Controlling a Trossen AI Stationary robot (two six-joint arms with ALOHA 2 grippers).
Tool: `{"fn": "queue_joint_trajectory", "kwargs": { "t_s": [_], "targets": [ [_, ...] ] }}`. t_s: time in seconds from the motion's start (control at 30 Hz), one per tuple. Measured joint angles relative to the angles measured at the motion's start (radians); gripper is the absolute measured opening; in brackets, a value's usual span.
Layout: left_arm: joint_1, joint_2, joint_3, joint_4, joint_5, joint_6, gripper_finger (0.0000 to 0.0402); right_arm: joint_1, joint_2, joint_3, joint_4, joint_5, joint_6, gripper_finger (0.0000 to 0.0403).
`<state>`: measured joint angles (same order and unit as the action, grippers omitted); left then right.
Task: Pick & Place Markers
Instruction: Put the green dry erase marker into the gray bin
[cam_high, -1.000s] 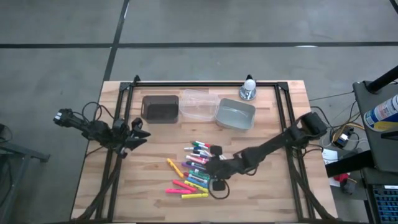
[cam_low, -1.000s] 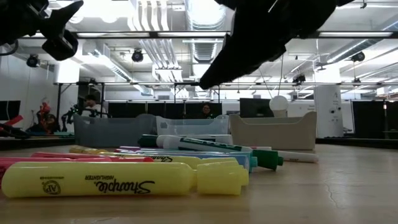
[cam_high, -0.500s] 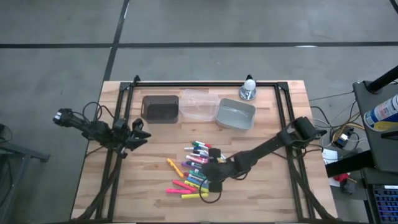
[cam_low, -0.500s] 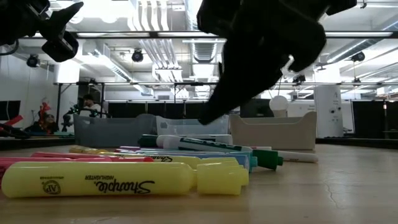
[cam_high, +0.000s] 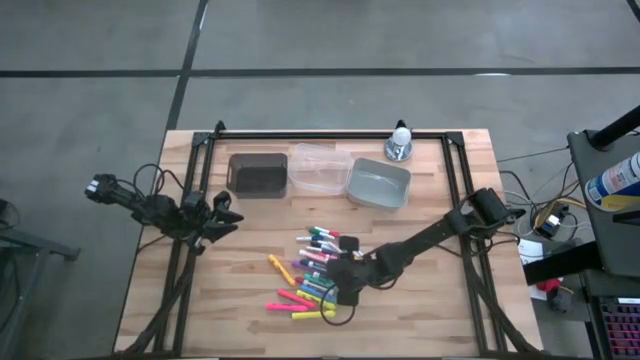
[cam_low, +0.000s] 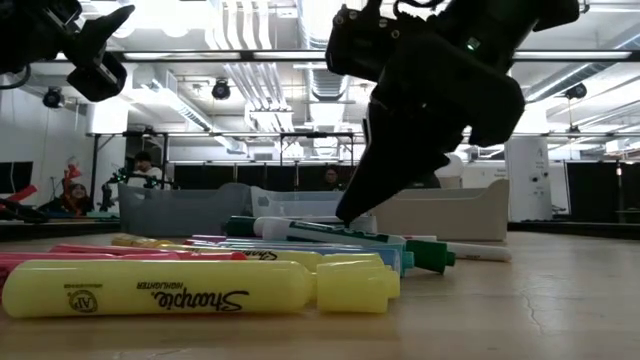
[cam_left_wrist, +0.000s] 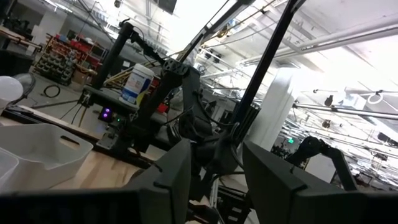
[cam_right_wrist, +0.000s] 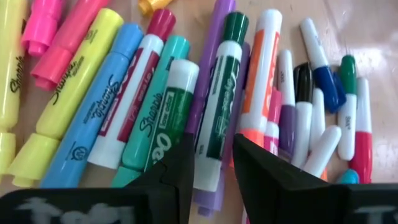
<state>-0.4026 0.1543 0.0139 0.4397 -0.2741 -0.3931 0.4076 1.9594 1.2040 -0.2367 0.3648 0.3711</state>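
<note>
While the left gripper (cam_high: 222, 215) waits apart, fingers parted, the right gripper (cam_high: 334, 281) hangs open just above the markers (cam_high: 312, 270), a green-capped one (cam_right_wrist: 219, 109) between its fingers; three bins (cam_high: 377, 184) sit beyond

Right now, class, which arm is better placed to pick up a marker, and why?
The right. Its gripper hangs open directly over the markers, fingers straddling a green one. The left gripper waits off beside the table's left edge, away from them.

two dark jointed arms, black cables, right gripper (cam_right_wrist: 211, 163) with matte black fingers
</note>
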Motion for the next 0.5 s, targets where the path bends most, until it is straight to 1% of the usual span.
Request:
{"fn": "queue_joint_trajectory", "kwargs": {
  "t_s": [0.23, 0.5],
  "targets": [
    [0.000, 0.000, -0.002, 0.003, 0.000, -0.001, 0.0140, 0.000, 0.000, -0.020, 0.001, -0.004, 0.021, 0.0111],
    [0.000, 0.000, -0.002, 0.002, 0.000, -0.001, 0.0140, 0.000, 0.000, -0.035, 0.004, -0.006, 0.023, 0.0101]
  ]
}}
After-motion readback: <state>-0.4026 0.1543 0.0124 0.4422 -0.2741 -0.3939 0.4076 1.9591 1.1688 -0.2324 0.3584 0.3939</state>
